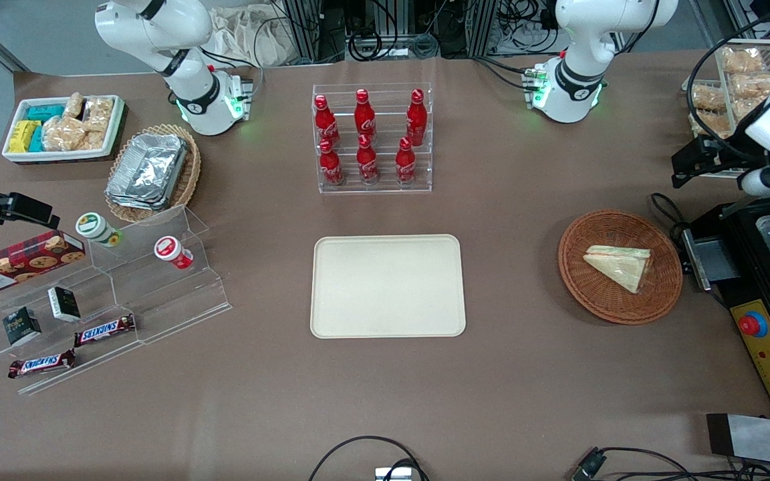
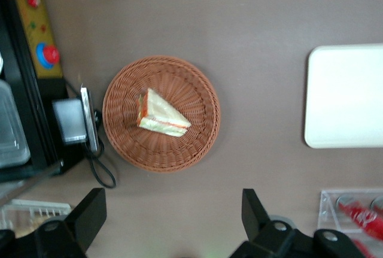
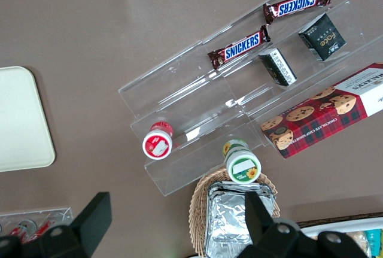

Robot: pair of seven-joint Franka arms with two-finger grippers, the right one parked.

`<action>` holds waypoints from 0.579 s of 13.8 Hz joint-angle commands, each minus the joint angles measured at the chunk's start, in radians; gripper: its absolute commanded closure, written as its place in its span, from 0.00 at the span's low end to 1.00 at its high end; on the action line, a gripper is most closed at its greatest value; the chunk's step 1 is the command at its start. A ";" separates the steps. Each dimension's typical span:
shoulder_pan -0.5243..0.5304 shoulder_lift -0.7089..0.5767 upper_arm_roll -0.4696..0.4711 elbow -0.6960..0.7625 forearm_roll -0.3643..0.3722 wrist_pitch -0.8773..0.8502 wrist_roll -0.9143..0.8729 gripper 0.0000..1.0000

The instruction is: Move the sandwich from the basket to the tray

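The triangular clear-wrapped white-bread sandwich (image 1: 619,266) (image 2: 160,115) lies inside the round reddish-brown wicker basket (image 1: 589,294) (image 2: 197,90). The flat cream-beige rectangular tray (image 1: 387,286) (image 2: 347,96) sits well apart from the basket. The left gripper (image 2: 170,222) hangs above the basket, fingers spread wide, holding nothing.

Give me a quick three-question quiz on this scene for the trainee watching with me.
1. True or false: the sandwich already lies on the tray.
2. What holds the sandwich? A) basket B) white bin C) tray
3. Fill in: the gripper hovers above the table with its jaws ____.

Key: 1 false; 2 A; 3 open.
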 commanded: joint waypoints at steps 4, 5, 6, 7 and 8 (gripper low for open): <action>0.025 0.043 0.006 -0.063 0.009 0.019 -0.230 0.00; 0.037 0.037 0.021 -0.103 -0.002 0.065 -0.259 0.00; 0.051 0.030 0.023 -0.141 -0.004 0.104 -0.270 0.00; 0.073 0.025 0.023 -0.173 -0.007 0.130 -0.270 0.00; 0.088 0.025 0.023 -0.201 -0.014 0.157 -0.271 0.00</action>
